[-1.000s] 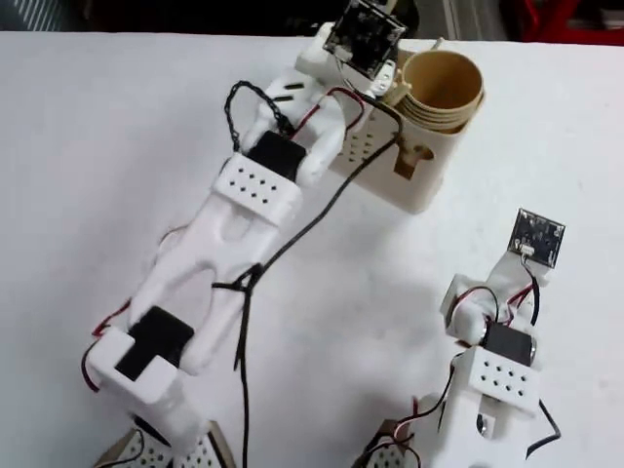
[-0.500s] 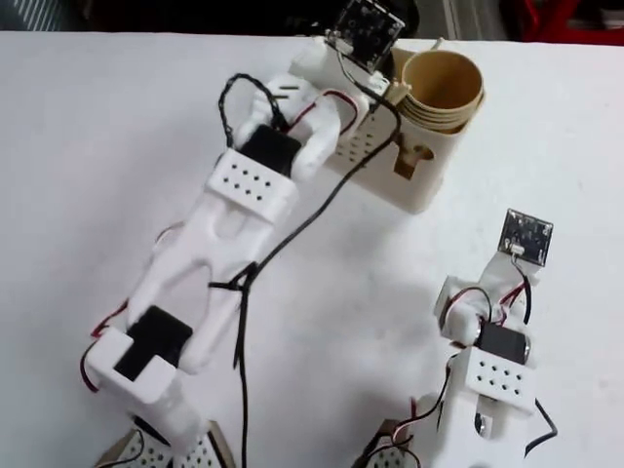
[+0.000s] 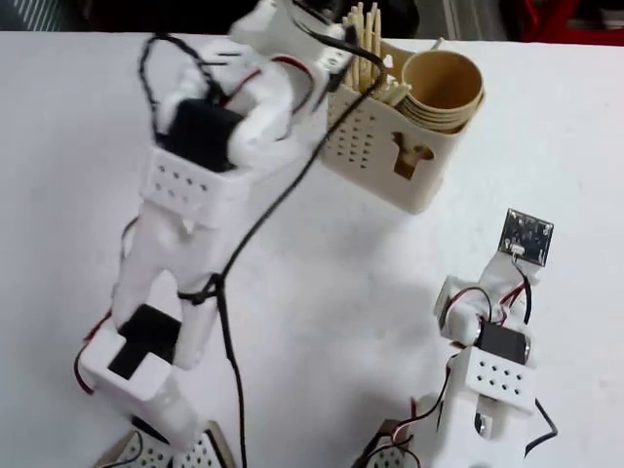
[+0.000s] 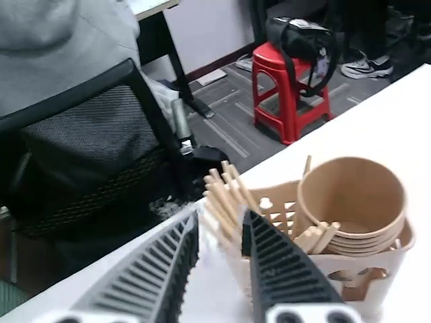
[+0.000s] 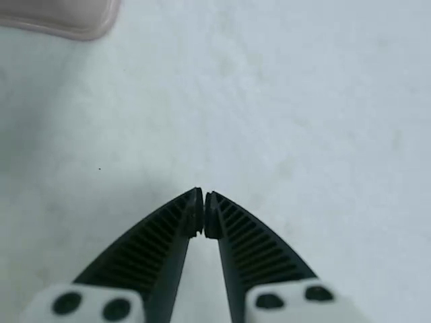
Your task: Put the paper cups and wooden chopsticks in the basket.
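Note:
The cream perforated basket (image 3: 390, 161) stands at the table's far side. A stack of brown paper cups (image 3: 444, 88) sits in its right part, and a bundle of wooden chopsticks (image 3: 363, 44) stands upright in its left part. My left arm (image 3: 195, 166) is raised just left of the basket. My left gripper (image 4: 220, 221) is open and holds nothing, with the chopsticks (image 4: 229, 195) and the cups (image 4: 353, 202) just beyond its tips. My right gripper (image 5: 203, 202) is shut on nothing, low over the bare table. Its arm (image 3: 492, 341) is folded at the near right.
A black cable (image 3: 229, 322) hangs along the left arm. The basket's corner (image 5: 60, 17) lies ahead of the right gripper. Past the table's far edge are a black mesh chair (image 4: 87, 155) and a red stool (image 4: 289, 74).
My left arm has lifted up and back from the basket, uncovering the chopsticks that stand in it. The right arm shifted slightly, then kept still.

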